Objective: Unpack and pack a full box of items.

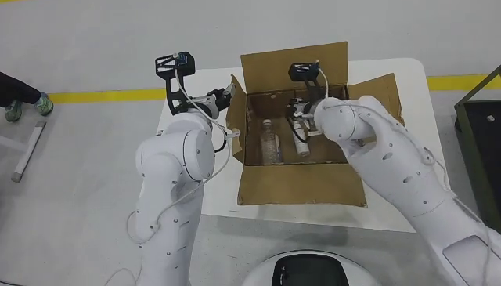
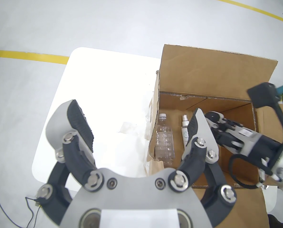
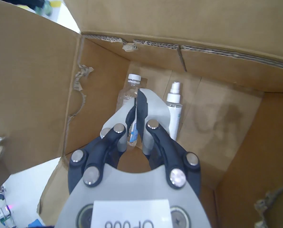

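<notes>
Down inside the brown cardboard box (image 1: 301,186), two things lie flat on the bottom, side by side: one clear plastic water bottle (image 3: 123,97) with a white cap and one thin white spray bottle (image 3: 174,107). The box sits on the white bench (image 2: 103,84) with its four flaps open, so the arms can get in from above. The right pincer (image 3: 136,105) is in the box, just over the bottles, and its two fingers are pressed together with nothing between them. I think it must spread them before it can pick up a bottle. The left pincer (image 2: 136,117) hangs over the bench beside the box's side flap, spread wide and empty, maybe waiting out of the way. So I count one box, two bottles and two pincers.
</notes>
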You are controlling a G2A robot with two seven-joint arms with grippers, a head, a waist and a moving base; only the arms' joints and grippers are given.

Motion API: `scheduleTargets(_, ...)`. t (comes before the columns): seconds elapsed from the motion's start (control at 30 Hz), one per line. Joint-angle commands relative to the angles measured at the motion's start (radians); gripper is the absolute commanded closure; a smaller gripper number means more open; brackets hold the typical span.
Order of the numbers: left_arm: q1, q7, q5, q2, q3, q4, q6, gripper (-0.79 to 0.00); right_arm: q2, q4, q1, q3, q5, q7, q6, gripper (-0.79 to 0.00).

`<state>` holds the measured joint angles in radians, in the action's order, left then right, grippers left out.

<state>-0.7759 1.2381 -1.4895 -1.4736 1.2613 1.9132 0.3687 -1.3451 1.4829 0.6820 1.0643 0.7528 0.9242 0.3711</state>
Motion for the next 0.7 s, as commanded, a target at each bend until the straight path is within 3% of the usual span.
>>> scheduleTargets(0.0,0.000,0.000,0.000,0.000,0.000,0.000,0.000,-0.785,0.015,0.090,0.067,0.064,0.035,-0.035,-0.017,0.000)
scheduleTargets(0.13,0.000,0.000,0.000,0.000,0.000,0.000,0.000,-0.785,0.036,0.241,0.171,0.147,0.107,-0.089,-0.018,0.000)
scheduleTargets(0.4,0.000,0.000,0.000,0.000,0.000,0.000,0.000,-0.785,0.067,0.488,0.319,0.336,0.183,-0.053,0.018,0.000)
scheduleTargets(0.53,0.000,0.000,0.000,0.000,0.000,0.000,0.000,-0.785,0.079,0.569,0.379,0.435,0.192,-0.003,0.032,0.000)
scheduleTargets(0.67,0.000,0.000,0.000,0.000,0.000,0.000,0.000,-0.785,0.080,0.571,0.383,0.441,0.190,0.005,0.031,0.000)
